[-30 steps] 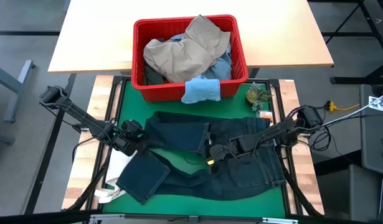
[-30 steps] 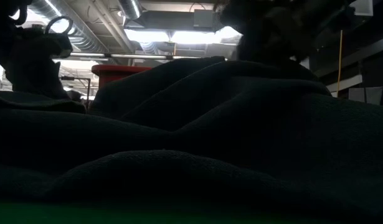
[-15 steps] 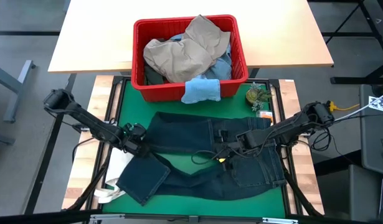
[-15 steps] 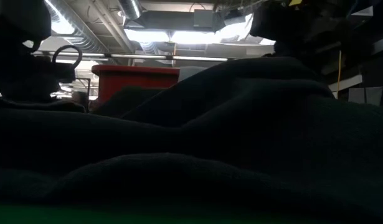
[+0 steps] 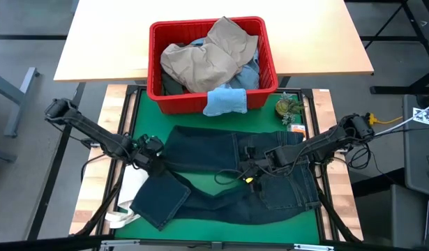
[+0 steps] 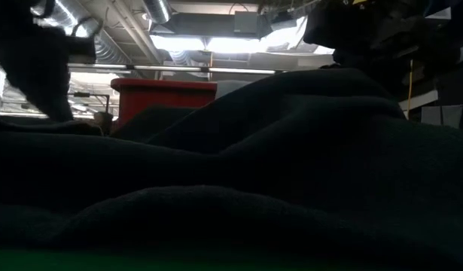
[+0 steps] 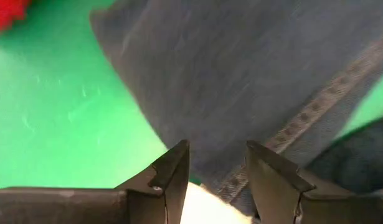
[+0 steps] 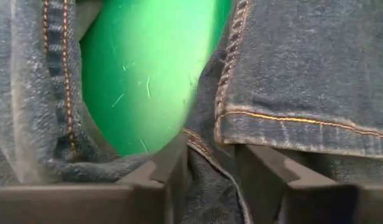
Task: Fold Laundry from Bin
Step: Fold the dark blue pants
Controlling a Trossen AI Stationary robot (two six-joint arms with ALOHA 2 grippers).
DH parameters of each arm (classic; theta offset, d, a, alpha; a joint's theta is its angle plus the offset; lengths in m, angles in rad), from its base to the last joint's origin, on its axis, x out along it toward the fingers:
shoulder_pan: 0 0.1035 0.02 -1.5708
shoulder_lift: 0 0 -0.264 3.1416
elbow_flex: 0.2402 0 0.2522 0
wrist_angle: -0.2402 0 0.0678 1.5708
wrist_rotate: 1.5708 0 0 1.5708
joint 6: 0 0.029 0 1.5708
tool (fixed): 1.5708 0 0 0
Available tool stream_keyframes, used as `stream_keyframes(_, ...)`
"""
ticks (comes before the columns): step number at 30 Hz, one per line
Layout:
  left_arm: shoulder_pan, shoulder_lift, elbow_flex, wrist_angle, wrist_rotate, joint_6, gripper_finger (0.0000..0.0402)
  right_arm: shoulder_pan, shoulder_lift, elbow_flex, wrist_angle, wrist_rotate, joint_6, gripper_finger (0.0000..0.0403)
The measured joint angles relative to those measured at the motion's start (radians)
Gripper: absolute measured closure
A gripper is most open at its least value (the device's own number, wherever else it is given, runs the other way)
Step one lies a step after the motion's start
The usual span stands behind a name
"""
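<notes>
Denim first: we have the dark navy jeans (image 5: 235,178) spread across the green mat (image 5: 141,111), one leg end folded over just under our left gripper (image 5: 153,155). Compared with a second ago, our right gripper (image 5: 250,174) has drawn back a little toward its own side and loosened; in its wrist view the jaws stand parted with a denim seam lying between them, not clamped. We judge that it has just let go of the waist area, so this fold step looks finished and a new grasp point comes next. Our left gripper hovers at the jeans' left edge, jaws apart, nothing held — it has barely moved.

Beyond both grippers sits the red bin (image 5: 155,84) with the rest of the laundry: khaki trousers (image 5: 207,56) on top and a small light blue cloth (image 5: 224,101) hanging over the rim. A white tote bag (image 5: 127,202) lies partly under the folded leg, in front of the left gripper, and may snag. A small green object (image 5: 289,107) sits beyond the right gripper, clear of the cloth.
</notes>
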Motion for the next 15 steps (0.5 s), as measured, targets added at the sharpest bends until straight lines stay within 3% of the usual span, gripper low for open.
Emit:
stream_keyframes(4, 0.003, -0.061, 0.072, -0.011, -0.023, 0.136, 0.0253, -0.015, -0.021, 0.0, -0.014, -0.016, 0.0, 0.0229)
stream_keyframes(9, 0.048, -0.116, 0.144, -0.004, -0.103, 0.263, 0.0253, -0.076, -0.069, 0.046, -0.106, -0.078, -0.018, 0.0224)
stream_keyframes(15, 0.189, -0.126, 0.156, -0.018, -0.127, 0.299, 0.0253, -0.134, -0.105, 0.135, -0.168, -0.033, -0.228, 0.0224)
